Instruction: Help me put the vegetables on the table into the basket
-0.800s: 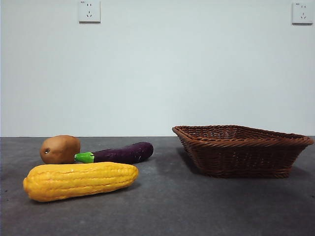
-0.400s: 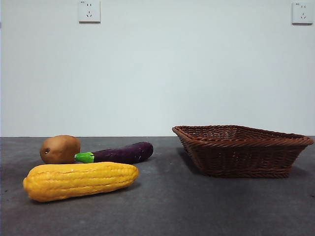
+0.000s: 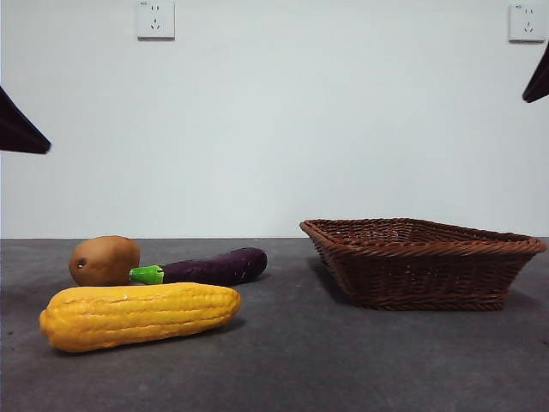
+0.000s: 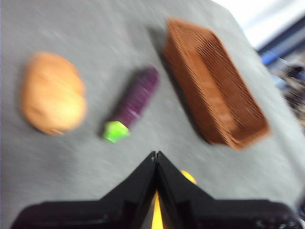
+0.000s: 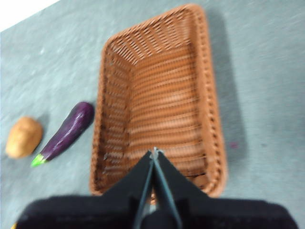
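A yellow corn cob (image 3: 141, 316) lies at the front left of the grey table (image 3: 292, 360). Behind it are a brown potato (image 3: 104, 260) and a purple eggplant (image 3: 210, 267) with a green stem. The empty brown wicker basket (image 3: 425, 262) stands to the right. My left gripper (image 4: 156, 155) is shut and empty, high above the corn (image 4: 188, 177), with the potato (image 4: 51, 93), the eggplant (image 4: 133, 101) and the basket (image 4: 214, 107) beyond. My right gripper (image 5: 154, 151) is shut and empty, high over the basket (image 5: 157, 95); the eggplant (image 5: 66, 131) and the potato (image 5: 24, 137) lie beside it.
A white wall with two power sockets (image 3: 155, 19) stands behind the table. Black arm tips show at the left edge (image 3: 17, 129) and at the top right corner (image 3: 539, 81) of the front view.
Black arm tips have come into the front view at the left edge and at the top right corner. The vegetables and the basket have not moved.
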`<state>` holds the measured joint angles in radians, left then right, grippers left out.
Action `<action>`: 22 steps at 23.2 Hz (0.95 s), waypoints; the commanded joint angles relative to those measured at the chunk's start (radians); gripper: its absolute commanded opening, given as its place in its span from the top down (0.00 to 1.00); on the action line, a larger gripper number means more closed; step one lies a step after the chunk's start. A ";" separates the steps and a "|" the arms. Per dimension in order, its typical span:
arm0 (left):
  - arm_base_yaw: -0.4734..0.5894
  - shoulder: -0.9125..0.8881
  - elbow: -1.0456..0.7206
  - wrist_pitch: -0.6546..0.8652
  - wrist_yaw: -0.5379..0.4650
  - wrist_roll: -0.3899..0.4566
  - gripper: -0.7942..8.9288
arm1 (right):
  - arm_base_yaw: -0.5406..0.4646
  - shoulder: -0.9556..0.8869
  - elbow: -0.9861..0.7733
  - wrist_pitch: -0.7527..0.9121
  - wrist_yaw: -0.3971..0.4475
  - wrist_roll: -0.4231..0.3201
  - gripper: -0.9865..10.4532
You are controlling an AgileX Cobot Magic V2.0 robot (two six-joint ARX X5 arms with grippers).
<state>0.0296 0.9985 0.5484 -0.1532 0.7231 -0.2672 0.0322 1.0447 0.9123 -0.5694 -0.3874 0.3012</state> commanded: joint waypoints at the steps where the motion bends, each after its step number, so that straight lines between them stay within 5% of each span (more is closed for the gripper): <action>1: -0.005 0.052 -0.002 0.013 0.054 -0.002 0.92 | 0.000 0.064 0.045 -0.044 -0.032 -0.055 0.91; 5: -0.018 0.128 -0.002 0.017 0.106 -0.001 0.92 | 0.000 0.231 0.172 -0.191 -0.032 -0.160 0.88; 10: -0.062 0.154 -0.002 0.027 0.121 0.013 0.92 | 0.001 0.444 0.338 -0.308 -0.028 -0.253 0.31; 22: -0.143 0.156 -0.002 0.091 0.061 0.017 0.92 | 0.001 0.849 0.624 -0.319 0.040 -0.323 0.31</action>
<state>-0.1108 1.1492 0.5484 -0.0723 0.7845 -0.2630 0.0326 1.8874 1.5372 -0.8875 -0.3477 -0.0055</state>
